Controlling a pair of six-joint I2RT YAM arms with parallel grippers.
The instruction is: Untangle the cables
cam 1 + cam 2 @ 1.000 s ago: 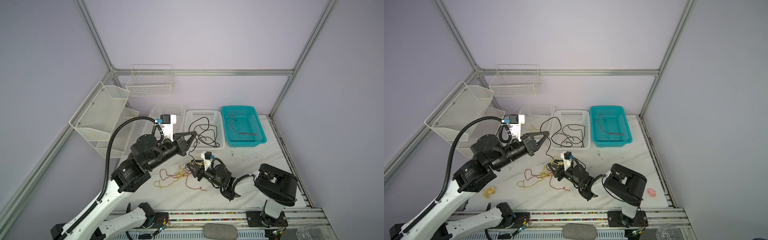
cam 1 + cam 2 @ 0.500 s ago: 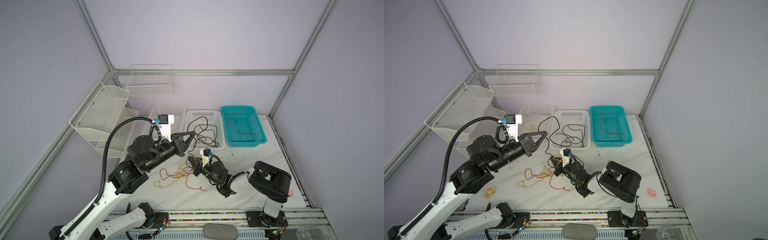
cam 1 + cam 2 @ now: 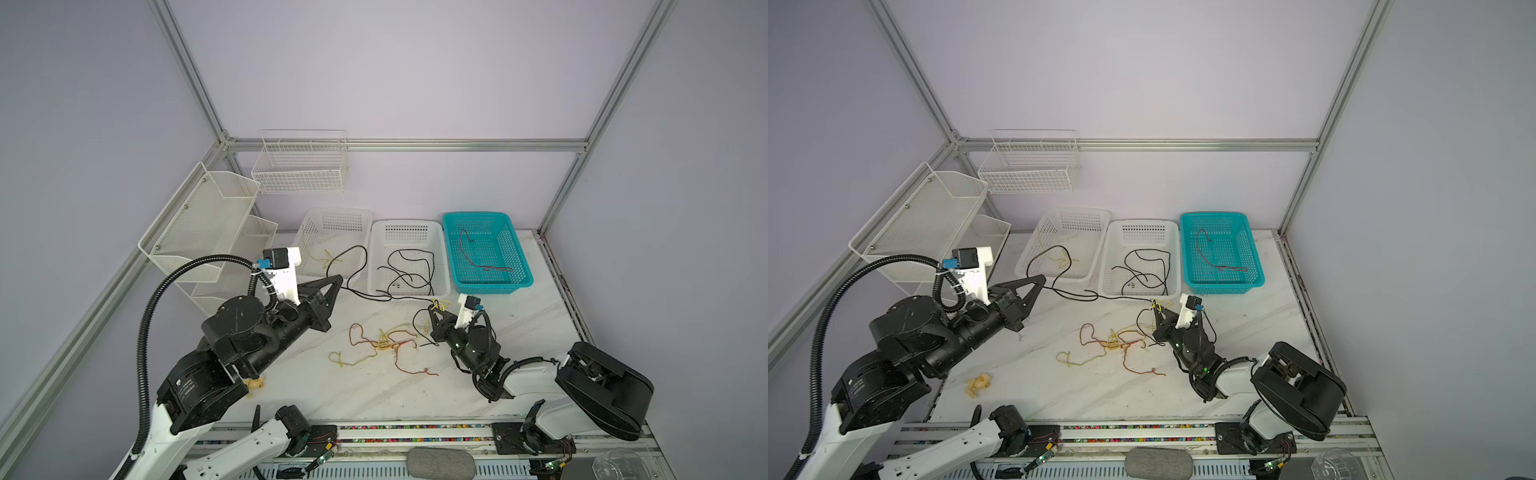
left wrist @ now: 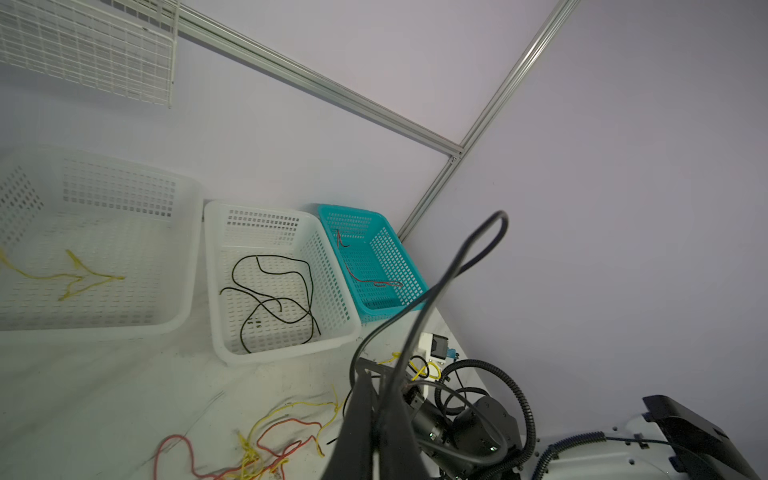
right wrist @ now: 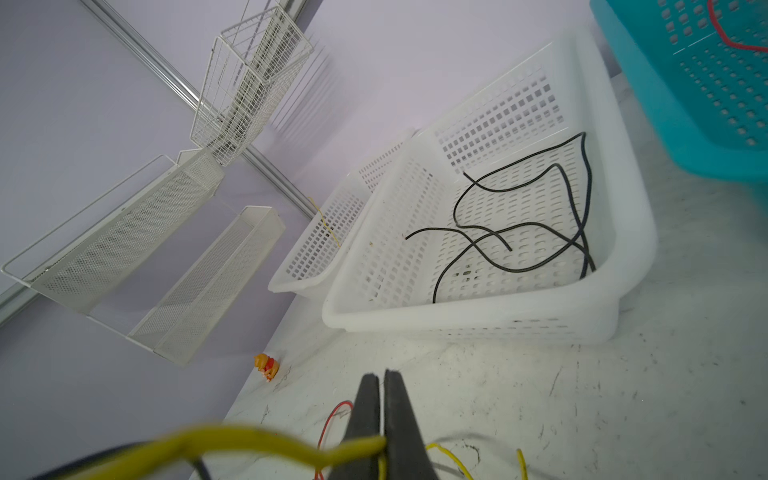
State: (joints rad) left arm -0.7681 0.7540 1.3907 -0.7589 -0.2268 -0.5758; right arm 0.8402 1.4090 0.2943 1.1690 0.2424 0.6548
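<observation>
Both top views show the left gripper [image 3: 338, 279] raised at centre-left of the frame. Its jaws are pressed together on a black cable [image 3: 353, 248] that arches above the fingertips. From there the wire hangs in the air above the marble table [image 3: 519, 324] in front of the baskets and runs right to a yellow knot beside the right gripper [image 3: 434, 311].

That pincer sits low at centre-right, just in front of the middle white basket [image 3: 374, 257]. In the right wrist view its fingers [image 5: 399, 415] lie flat against each other, pinching a yellow cable [image 5: 249, 440] between them.

A loose tangle of yellow and orange-red cables [image 3: 386, 343] lies on the table at the centre of the frame, between the two grippers.

Three baskets stand in a row at the back. The left white basket [image 3: 305, 237] holds yellow cables [image 3: 318, 259], the middle one holds black cables [image 3: 409, 270], and the teal basket [image 3: 492, 286] at the right holds a red cable [image 3: 494, 269].

A small yellow toy figure [image 3: 980, 382] rests on the table at lower left, beside the left arm.
</observation>
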